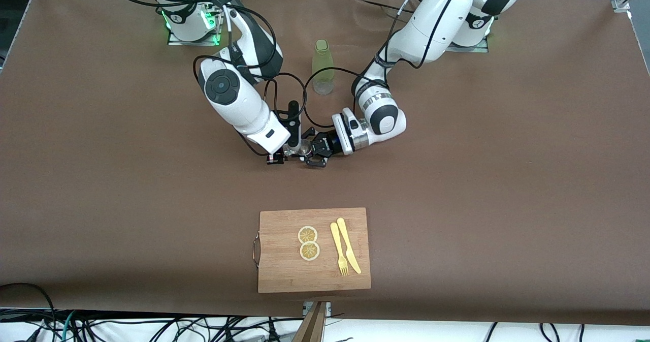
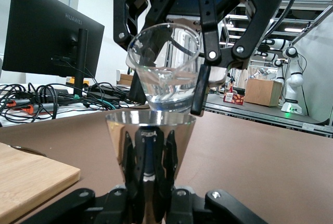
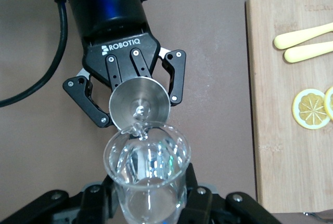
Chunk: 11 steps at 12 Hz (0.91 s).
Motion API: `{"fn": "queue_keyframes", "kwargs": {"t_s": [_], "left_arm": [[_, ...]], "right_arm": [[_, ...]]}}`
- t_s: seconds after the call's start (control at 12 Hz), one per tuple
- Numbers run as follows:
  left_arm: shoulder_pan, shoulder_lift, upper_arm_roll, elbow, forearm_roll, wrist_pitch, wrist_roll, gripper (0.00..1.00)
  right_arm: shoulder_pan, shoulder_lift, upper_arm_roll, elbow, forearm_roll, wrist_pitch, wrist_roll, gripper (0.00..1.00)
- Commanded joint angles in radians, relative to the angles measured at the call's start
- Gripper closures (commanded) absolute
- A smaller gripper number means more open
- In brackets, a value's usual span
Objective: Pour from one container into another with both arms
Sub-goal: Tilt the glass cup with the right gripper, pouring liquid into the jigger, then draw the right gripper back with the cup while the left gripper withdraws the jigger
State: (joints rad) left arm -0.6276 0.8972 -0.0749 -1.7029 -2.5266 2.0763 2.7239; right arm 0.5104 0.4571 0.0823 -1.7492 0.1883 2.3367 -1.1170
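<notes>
Over the middle of the table the two grippers meet. My left gripper (image 2: pixel 151 154) is shut on a shiny metal cone-shaped cup (image 2: pixel 151 130), held upright with its mouth up. My right gripper (image 3: pixel 151 193) is shut on a clear glass beaker (image 3: pixel 147 167), tilted so its spout lies over the cup's (image 3: pixel 139 102) rim. Clear liquid shows in the beaker (image 2: pixel 164 73), and a small glint sits at the spout. In the front view the left gripper (image 1: pixel 317 155) and right gripper (image 1: pixel 289 151) stand close together, with the cup (image 1: pixel 304 149) between them.
A pale green bottle (image 1: pixel 323 67) stands upright between the arms' bases. A wooden cutting board (image 1: pixel 284 276) lies near the table's front edge. It carries two lemon slices (image 1: pixel 308 243) and a yellow fork and knife (image 1: pixel 345 245).
</notes>
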Motion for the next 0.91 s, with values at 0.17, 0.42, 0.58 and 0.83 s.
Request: {"fn": "queue_keyframes", "kwargs": {"t_s": [0.17,0.42,0.58,0.83], "left_arm": [[-0.006,0.003,0.012,0.011,-0.069,0.007,0.073,1.00],[-0.003,-0.003,0.029,0.002,-0.067,0.007,0.073,1.00],[0.009,-0.008,0.038,-0.001,-0.066,0.005,0.073,1.00],[0.063,-0.041,0.040,-0.027,0.017,0.004,0.062,1.00]], "right_arm": [[-0.027,-0.012,0.005,0.014,0.152,-0.010,-0.023,0.65],[-0.097,-0.038,0.007,-0.001,0.296,-0.026,-0.105,0.65],[-0.165,-0.050,0.007,-0.003,0.374,-0.066,-0.135,0.65],[-0.284,-0.064,0.007,-0.027,0.615,-0.134,-0.263,0.65]]}}
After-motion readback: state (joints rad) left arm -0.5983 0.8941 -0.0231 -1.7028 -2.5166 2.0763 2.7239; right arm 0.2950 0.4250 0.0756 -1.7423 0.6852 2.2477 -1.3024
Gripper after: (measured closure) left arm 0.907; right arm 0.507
